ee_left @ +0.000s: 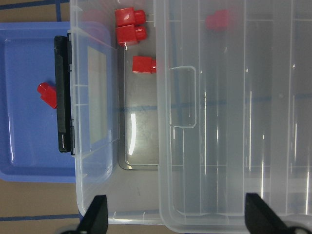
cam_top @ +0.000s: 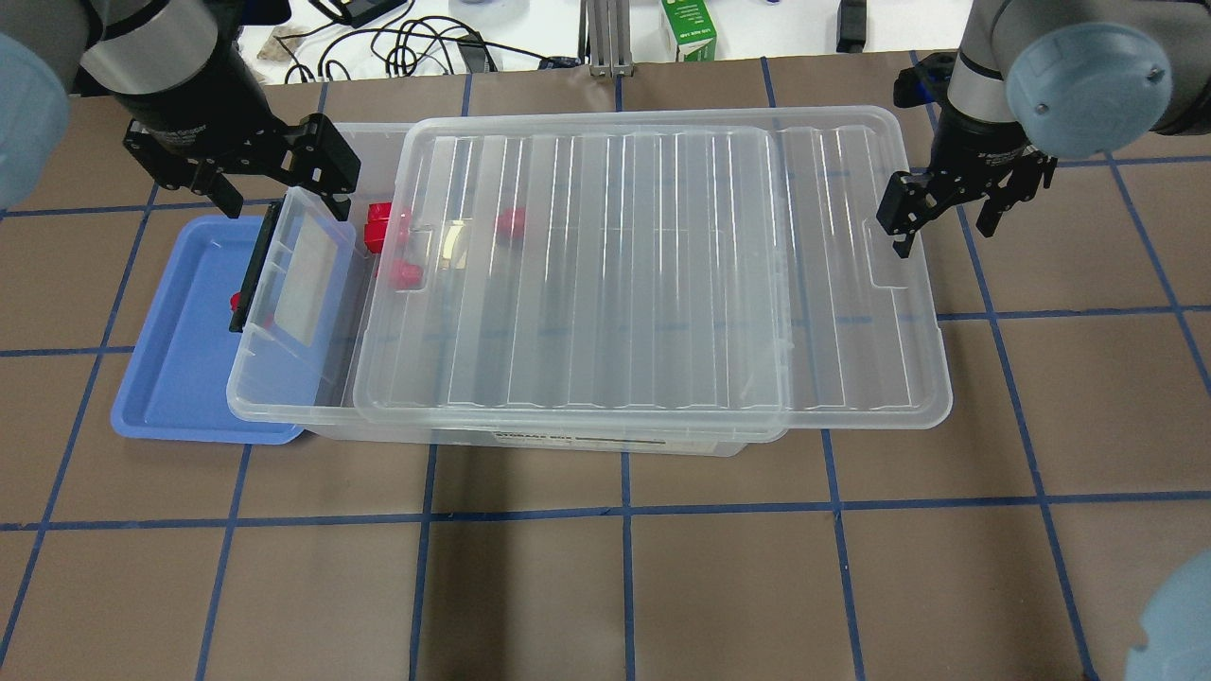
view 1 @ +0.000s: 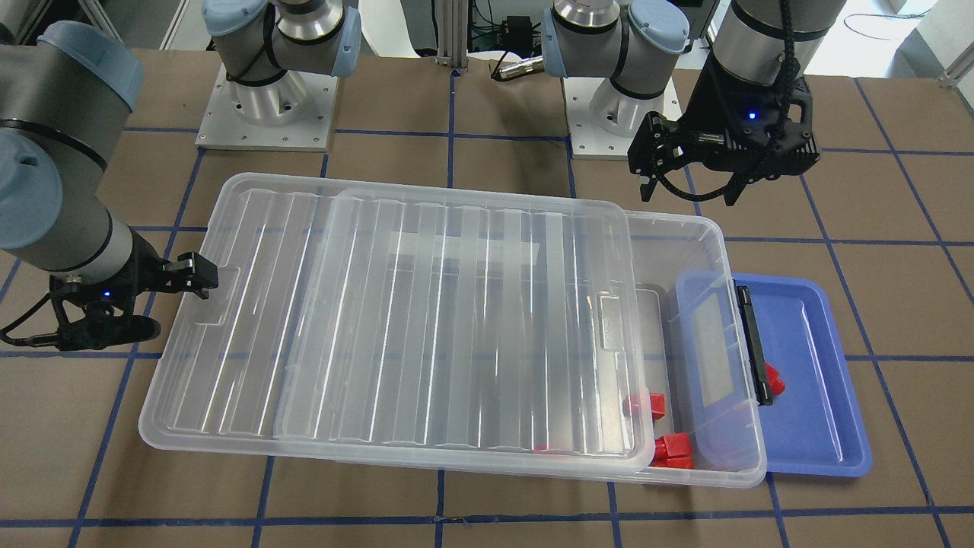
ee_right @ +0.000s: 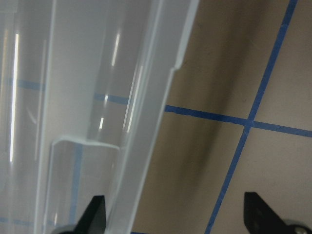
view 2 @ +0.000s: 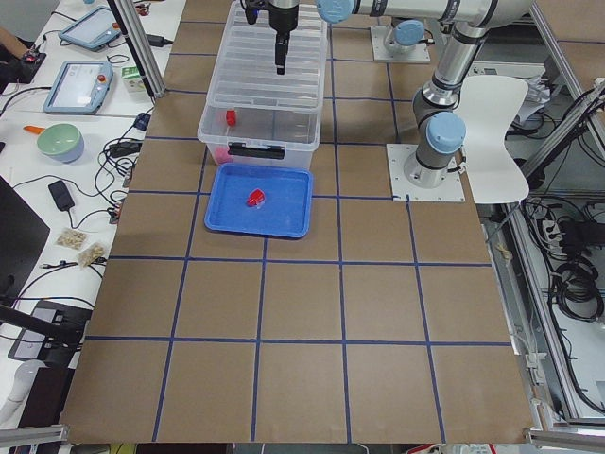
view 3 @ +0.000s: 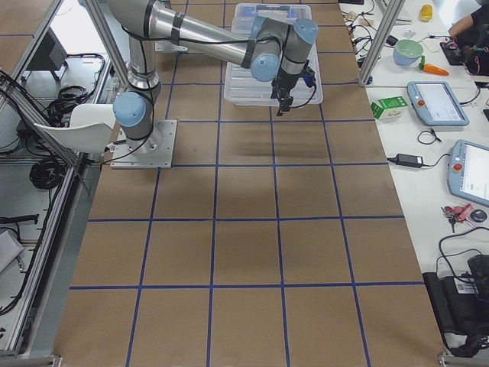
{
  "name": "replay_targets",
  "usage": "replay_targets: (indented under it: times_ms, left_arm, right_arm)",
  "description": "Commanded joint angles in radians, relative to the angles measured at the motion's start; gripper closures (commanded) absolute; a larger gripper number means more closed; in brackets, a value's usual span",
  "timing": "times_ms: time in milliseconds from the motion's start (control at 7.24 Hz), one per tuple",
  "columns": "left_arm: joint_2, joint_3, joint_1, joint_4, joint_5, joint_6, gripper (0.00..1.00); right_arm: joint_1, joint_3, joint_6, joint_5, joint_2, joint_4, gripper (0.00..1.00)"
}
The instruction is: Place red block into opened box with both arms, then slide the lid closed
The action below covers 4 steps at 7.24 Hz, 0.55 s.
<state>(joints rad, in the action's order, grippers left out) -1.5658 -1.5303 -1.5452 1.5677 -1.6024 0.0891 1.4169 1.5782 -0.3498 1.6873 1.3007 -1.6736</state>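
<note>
The clear box lies along the table, and its ridged lid is slid toward my right, leaving the left end uncovered. Three red blocks lie in that uncovered end and one more shows through the lid. Another red block rests on the blue tray, beside the box's black bar. My left gripper hangs open above the uncovered end. My right gripper is open at the lid's far short edge, beside its tab recess.
The blue tray sits partly under the box's left end. Brown table surface with blue tape lines surrounds the box. Cables and a green carton lie past the far edge. Both arm bases stand behind the box.
</note>
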Motion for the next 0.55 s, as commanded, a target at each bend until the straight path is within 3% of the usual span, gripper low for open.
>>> replay_targets:
  times_ms: [0, 414]
  left_arm:
    - [0.0, 0.004, 0.001, 0.0, 0.001, 0.0, 0.0]
    - [-0.002, 0.002, 0.001, 0.0, 0.001, 0.0, 0.0]
  right_arm:
    - [-0.038, -0.001, -0.061, 0.002, 0.0, -0.001, 0.0]
    - [-0.082, -0.006, -0.101, 0.005, 0.0, -0.002, 0.0]
